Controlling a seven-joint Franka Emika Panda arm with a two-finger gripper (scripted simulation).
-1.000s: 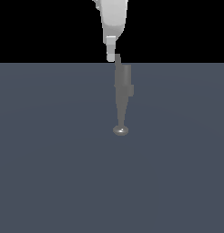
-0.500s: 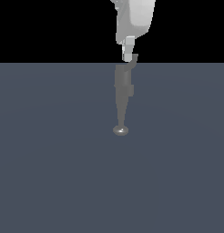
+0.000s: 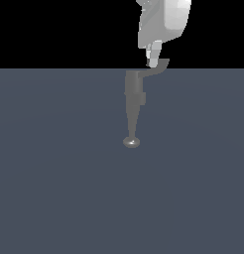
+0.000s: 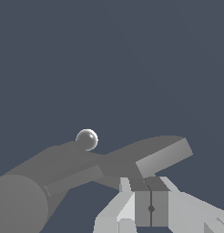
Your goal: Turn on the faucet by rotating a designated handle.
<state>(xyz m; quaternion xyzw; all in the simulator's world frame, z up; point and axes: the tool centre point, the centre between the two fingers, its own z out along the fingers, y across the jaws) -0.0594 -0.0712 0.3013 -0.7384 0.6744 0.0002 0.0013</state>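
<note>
The matte-grey faucet (image 3: 134, 99) stands mid-scene in the exterior view, its body tapering down to a shiny rounded knob (image 3: 131, 142). Its thin flat handle (image 3: 156, 69) sticks out from the top of the body toward the exterior view's right. My gripper (image 3: 153, 62) is shut and empty, its tips pressed against the handle near its tip. In the wrist view the faucet body (image 4: 36, 182), the knob (image 4: 86, 139) and the handle (image 4: 161, 154) show, with my shut gripper (image 4: 150, 208) right behind the handle.
A flat dark grey-blue floor (image 3: 54, 188) spreads under the faucet. The background above its far edge is black.
My gripper has moved toward the exterior view's right, and the handle has swung from roughly in line with the body out to the right with it.
</note>
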